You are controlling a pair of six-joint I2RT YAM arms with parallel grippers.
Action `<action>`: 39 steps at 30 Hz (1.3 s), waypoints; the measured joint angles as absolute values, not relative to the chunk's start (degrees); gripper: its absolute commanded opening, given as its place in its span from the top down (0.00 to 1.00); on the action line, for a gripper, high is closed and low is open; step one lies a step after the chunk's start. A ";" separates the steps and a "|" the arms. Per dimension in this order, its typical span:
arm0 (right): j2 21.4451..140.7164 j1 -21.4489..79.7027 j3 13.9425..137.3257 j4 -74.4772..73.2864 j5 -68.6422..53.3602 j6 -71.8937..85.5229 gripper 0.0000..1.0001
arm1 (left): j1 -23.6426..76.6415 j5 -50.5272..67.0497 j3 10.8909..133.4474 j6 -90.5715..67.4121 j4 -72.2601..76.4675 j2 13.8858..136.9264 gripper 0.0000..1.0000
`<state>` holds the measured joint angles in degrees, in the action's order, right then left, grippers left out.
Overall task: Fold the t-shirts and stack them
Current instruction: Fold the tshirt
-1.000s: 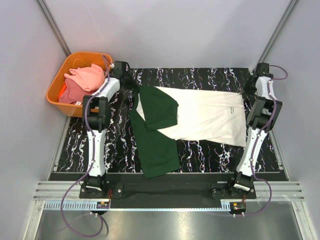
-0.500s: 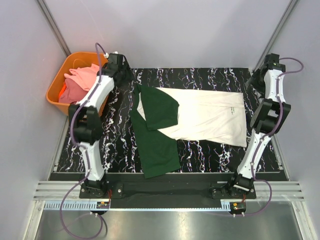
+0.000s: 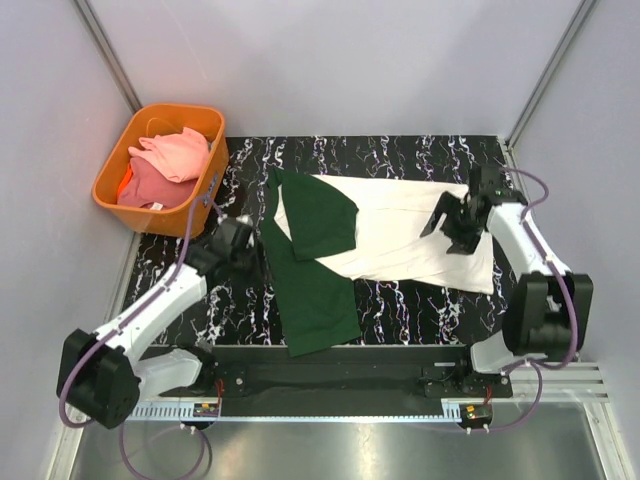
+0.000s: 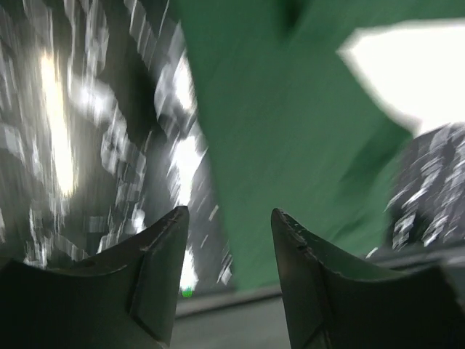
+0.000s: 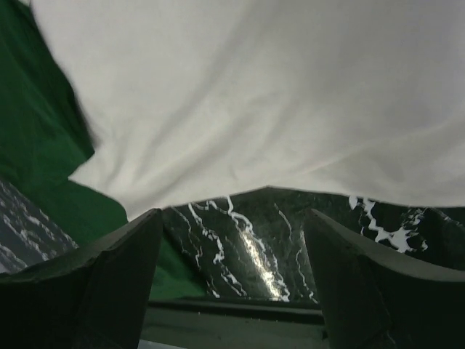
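A cream t-shirt [image 3: 410,235] with dark green sleeves [image 3: 315,290] lies spread across the black marbled mat, collar end to the left, one sleeve folded over the body. My left gripper [image 3: 238,252] hovers just left of the green sleeve, open and empty; in the left wrist view my left gripper [image 4: 229,218] faces blurred green cloth [image 4: 290,109]. My right gripper [image 3: 450,215] hangs over the shirt's right part, open with nothing in it. The right wrist view has my right gripper [image 5: 232,218] over bare mat at the cream cloth's [image 5: 254,87] near hem. Pink t-shirts [image 3: 175,152] lie in the basket.
An orange basket [image 3: 105,170] stands off the mat's far left corner, holding the pink shirts and a darker coral one [image 3: 145,185]. The black marbled mat [image 3: 400,155] is bounded by grey walls on three sides. A black base rail [image 3: 340,355] runs along the near edge.
Both arms have swung from the mat's far corners up and in toward the shirt. Both grippers went from nearly shut to open. The shirt lies as before.
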<state>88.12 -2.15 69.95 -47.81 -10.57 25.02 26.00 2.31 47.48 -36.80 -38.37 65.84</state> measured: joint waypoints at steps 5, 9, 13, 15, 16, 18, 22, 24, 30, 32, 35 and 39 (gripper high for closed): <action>81.12 -0.16 59.48 -45.28 -14.52 26.83 0.16 | 30.28 4.95 37.04 -42.76 -41.54 61.71 0.46; 78.61 -0.16 56.51 -44.56 -14.94 27.27 0.16 | 36.97 5.10 35.62 -47.37 -42.33 62.63 0.49; 75.29 -0.16 55.18 -44.34 -15.38 27.38 0.16 | 40.62 5.26 35.66 -50.39 -40.34 67.07 0.53; 74.50 -0.16 55.02 -44.14 -15.70 27.40 0.16 | 41.30 5.26 35.66 -51.55 -39.75 69.60 0.54; 74.26 -0.16 54.94 -43.99 -15.73 27.42 0.16 | 41.54 5.21 35.66 -52.07 -39.51 70.54 0.54; 73.95 -0.16 54.54 -43.77 -15.75 27.51 0.16 | 41.76 5.15 35.66 -53.15 -39.00 71.85 0.54; 73.12 -0.16 53.87 -43.70 -15.73 27.70 0.16 | 41.87 5.39 35.66 -55.09 -36.53 74.30 0.57; 72.51 -0.16 53.69 -43.72 -15.73 27.79 0.16 | 41.93 6.00 36.01 -55.75 -35.86 75.66 0.63; 71.24 -0.16 53.65 -43.75 -15.55 28.32 0.16 | 42.06 7.62 36.23 -57.36 -33.12 77.52 0.93; 71.24 -0.16 53.63 -43.77 -15.44 28.75 0.16 | 42.06 8.01 36.27 -57.06 -32.58 77.87 1.00; 71.31 -0.16 53.58 -43.81 -14.50 29.76 0.18 | 42.09 7.97 36.67 -55.88 -32.84 77.84 1.00; 71.70 -0.16 53.58 -44.62 -12.58 31.73 0.28 | 42.19 7.03 38.96 -53.63 -35.42 75.77 1.00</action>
